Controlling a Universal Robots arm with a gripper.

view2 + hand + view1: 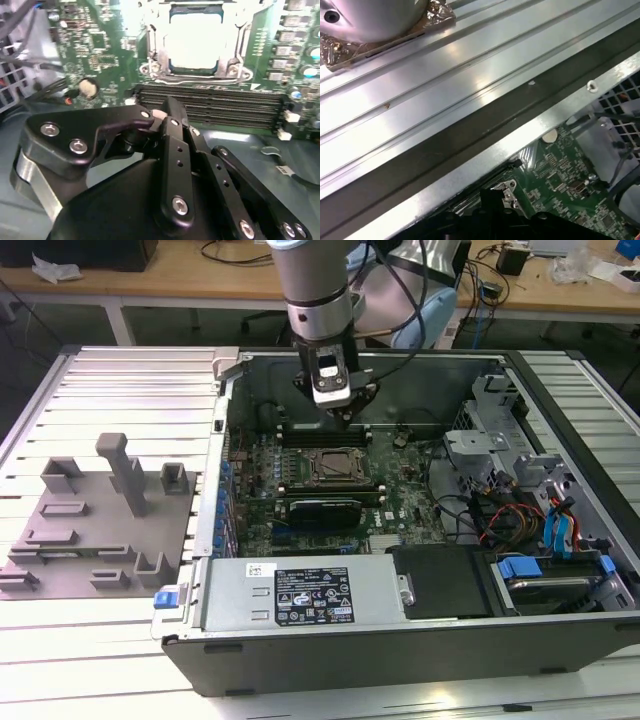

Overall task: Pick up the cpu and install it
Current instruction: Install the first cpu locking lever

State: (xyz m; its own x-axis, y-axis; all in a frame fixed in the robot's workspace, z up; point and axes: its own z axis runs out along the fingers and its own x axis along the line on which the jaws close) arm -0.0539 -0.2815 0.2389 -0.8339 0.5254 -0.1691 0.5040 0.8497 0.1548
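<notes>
Cpu lies seated in the socket on the motherboard inside the case; pincer hovers above, fingers together, empty.

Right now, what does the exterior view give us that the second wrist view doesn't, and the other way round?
Exterior view: the whole open computer case, the grey plastic tray on the slatted table at that view's left, the power supply and the drive cables, with the arm's gripper hanging inside the case just beyond the socket.

Second wrist view: a close look at the cpu, its silvery top lying inside the socket frame, and the coin cell.

Both: the green motherboard, the socket, the memory slots, the gripper.
</notes>
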